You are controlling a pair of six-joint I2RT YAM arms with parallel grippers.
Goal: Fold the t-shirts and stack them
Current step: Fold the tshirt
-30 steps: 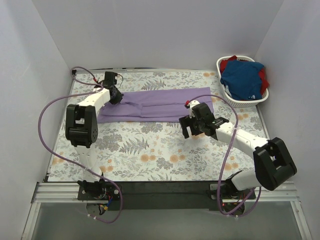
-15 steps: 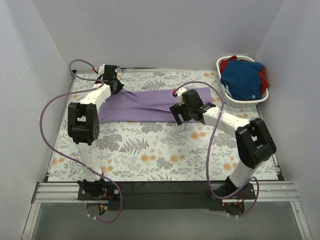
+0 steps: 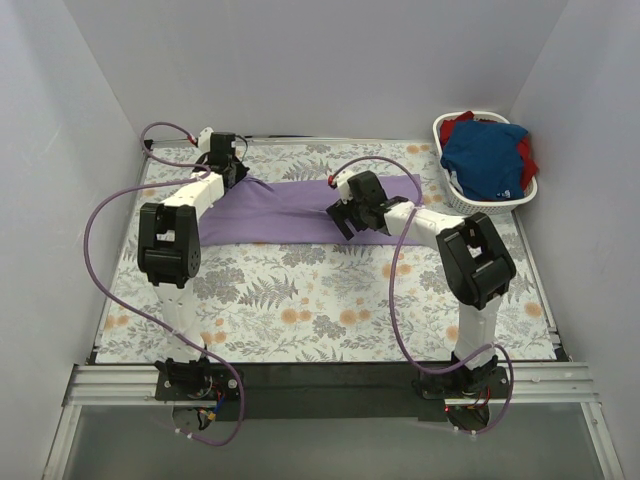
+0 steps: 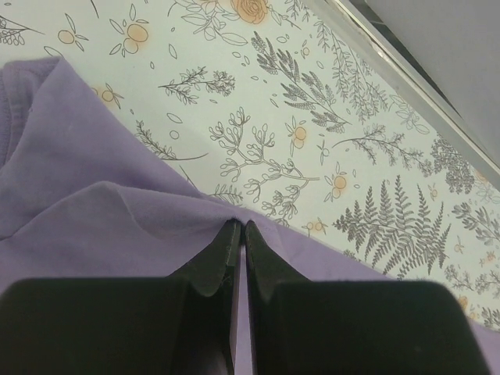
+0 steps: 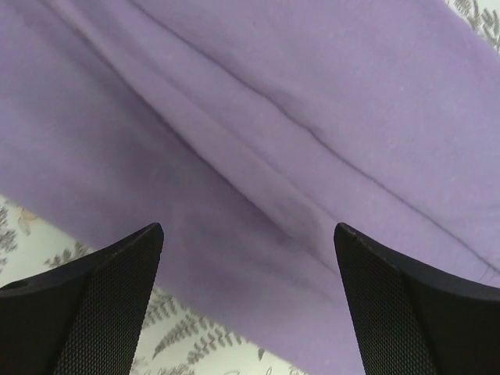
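Now stretched as a long band across the far half of the floral table (image 3: 300,290), from 10 o'clock to 1 o'clock: lavender t-shirt (image 3: 290,205), folded lengthwise, with a soft crease running along it. Pinched at its 10 o'clock corner by the left gripper (image 3: 240,178), jaws clamped tight on a raised ridge of cloth in the left wrist view. Compared with a second ago, drawn a little further toward 11 o'clock at that corner, so peaked and tauter there. Meanwhile swung in from 4 o'clock of the band to hover over its middle: right gripper (image 3: 338,210), fingers spread wide with nothing between them, purple cloth filling the right wrist view beneath. Reads as straightening the band, with one end still held and the right gripper yet to take hold. Not yet halved, so only partway through the first shirt. Further out at 2 o'clock, heaped in the white laundry basket (image 3: 438,132): blue t-shirt (image 3: 485,160) and red t-shirt (image 3: 458,123). Leaves two more to fold before any stack.
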